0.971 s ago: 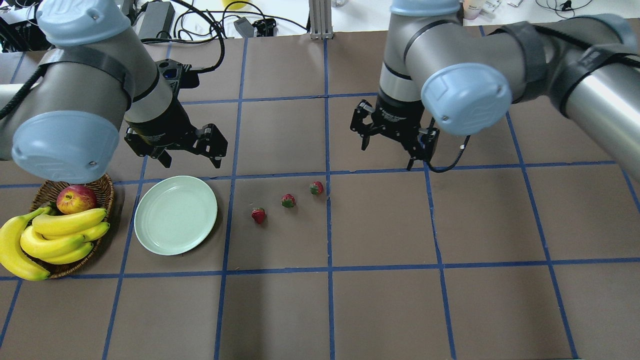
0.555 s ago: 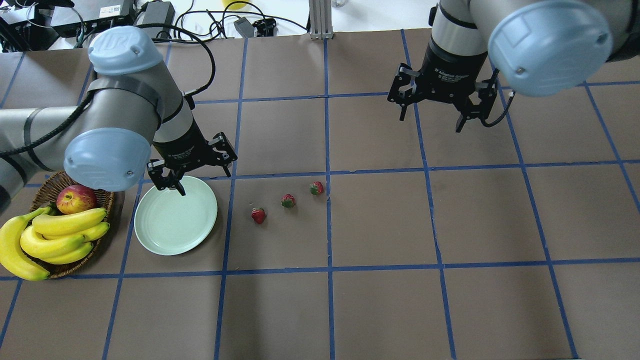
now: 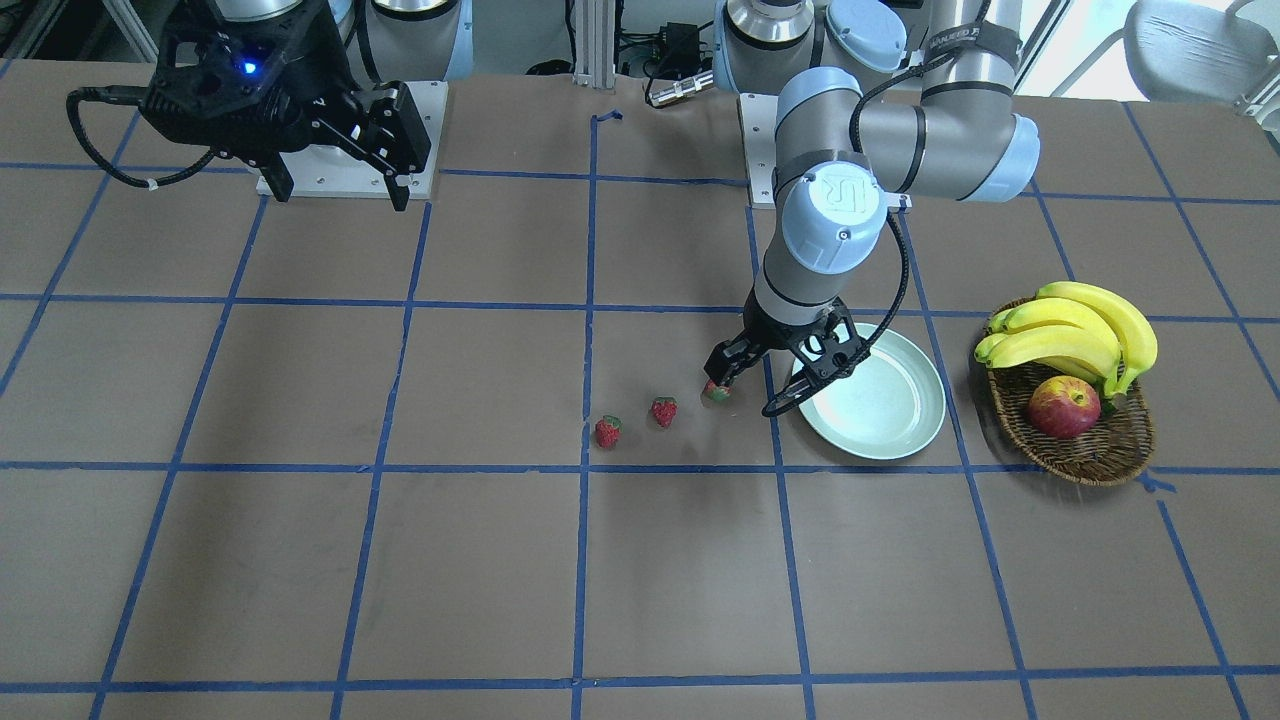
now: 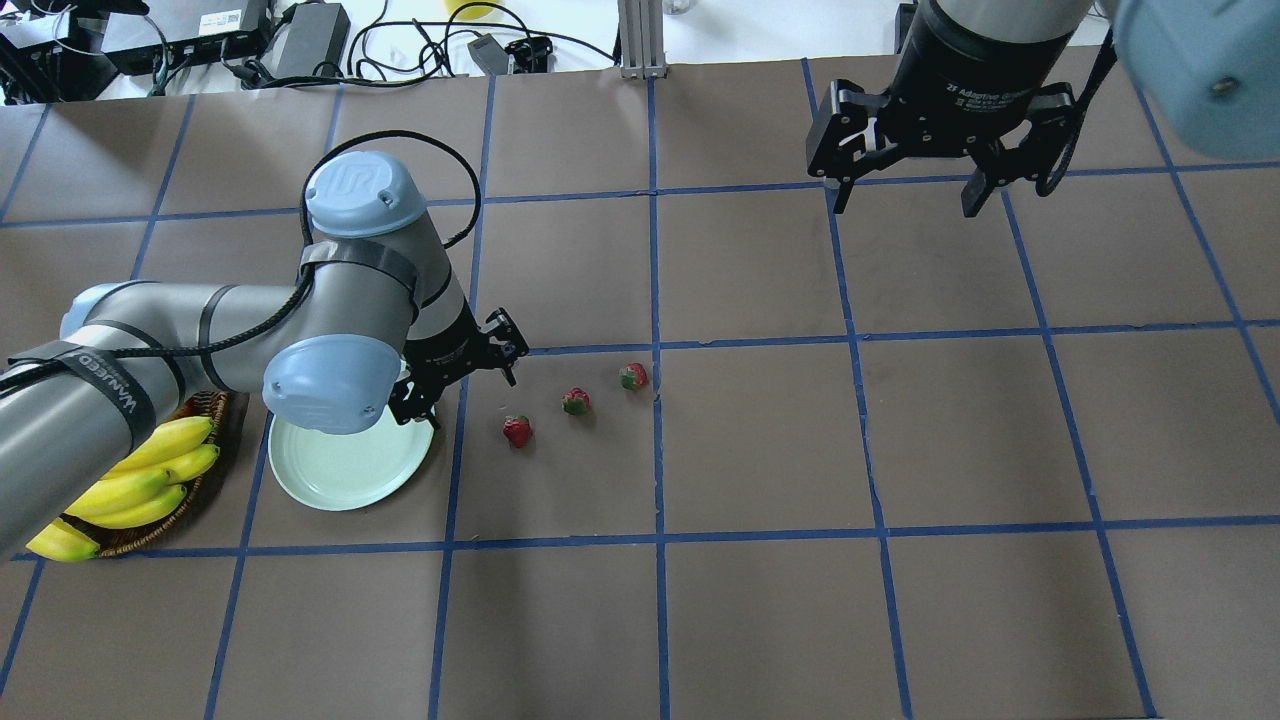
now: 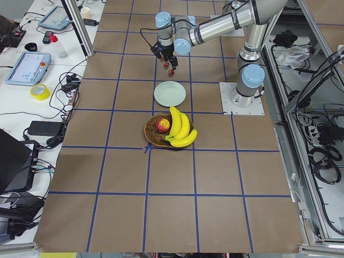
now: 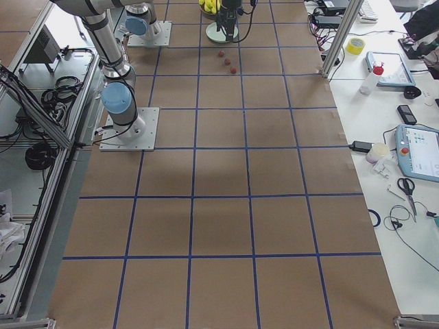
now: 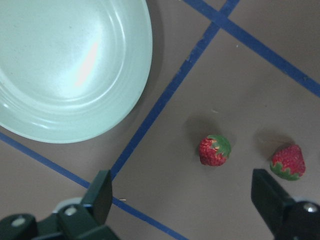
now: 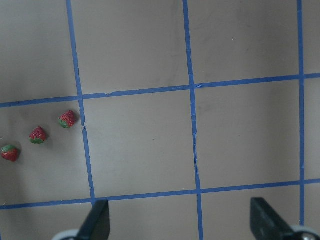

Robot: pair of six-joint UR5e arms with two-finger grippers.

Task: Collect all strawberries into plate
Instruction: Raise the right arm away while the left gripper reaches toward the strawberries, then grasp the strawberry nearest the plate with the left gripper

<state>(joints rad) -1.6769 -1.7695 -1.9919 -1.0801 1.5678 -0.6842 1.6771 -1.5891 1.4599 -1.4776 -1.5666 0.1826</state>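
Note:
Three strawberries lie in a diagonal row on the brown table: the nearest to the plate (image 4: 517, 431), the middle one (image 4: 575, 402) and the far one (image 4: 632, 376). The pale green plate (image 4: 340, 470) lies left of them, empty, partly under my left arm. My left gripper (image 4: 470, 393) is open and empty, low between the plate's rim and the nearest strawberry. Its wrist view shows the plate (image 7: 65, 65), the nearest strawberry (image 7: 215, 150) between the fingers and a second one (image 7: 287, 162). My right gripper (image 4: 905, 200) is open and empty, high at the far right.
A wicker basket (image 3: 1085, 455) with bananas (image 3: 1075, 325) and an apple (image 3: 1063, 407) stands beyond the plate on my left. In the overhead view my left arm covers part of it. Blue tape lines grid the table. Cables and devices lie past the far edge.
My left gripper has moved down and to the right, from over the plate's far rim towards the nearest strawberry. My right gripper has drawn back and up. The strawberries have not moved.

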